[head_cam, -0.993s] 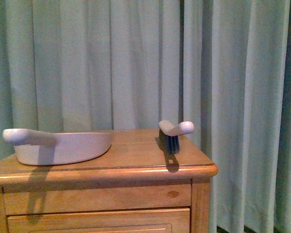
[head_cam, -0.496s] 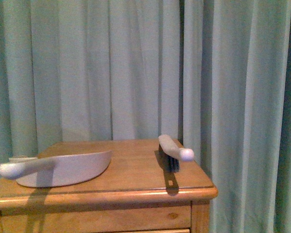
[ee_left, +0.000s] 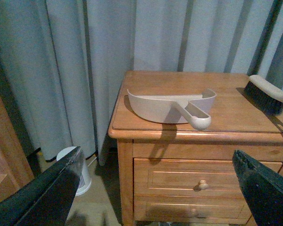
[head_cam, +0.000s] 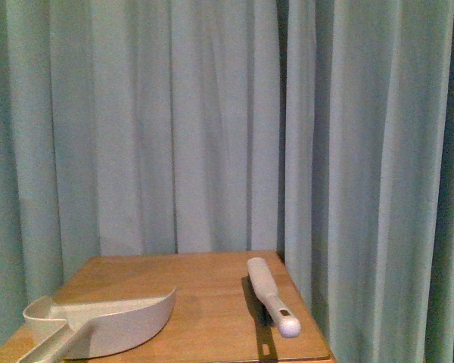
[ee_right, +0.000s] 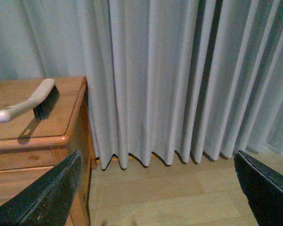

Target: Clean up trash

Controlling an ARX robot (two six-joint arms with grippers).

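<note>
View has risen over the cabinet: dustpan, brush, no trash visible. Left gripper and right gripper gape wide, empty.

we see a wooden worktop standing against pale grey-green curtains. on the worktop's left part lies a beige dustpan, its handle pointing toward the worktop's front edge. on the worktop's right part, well apart from the dustpan, a white brush lies with its dark bristles down, head toward the back and handle toward the front. below the worktop we see a drawer with a small round knob. a light wooden floor runs beside the worktop. on the worktop's dustpan side, by the curtains, stands a small white round object we cannot identify.
</note>
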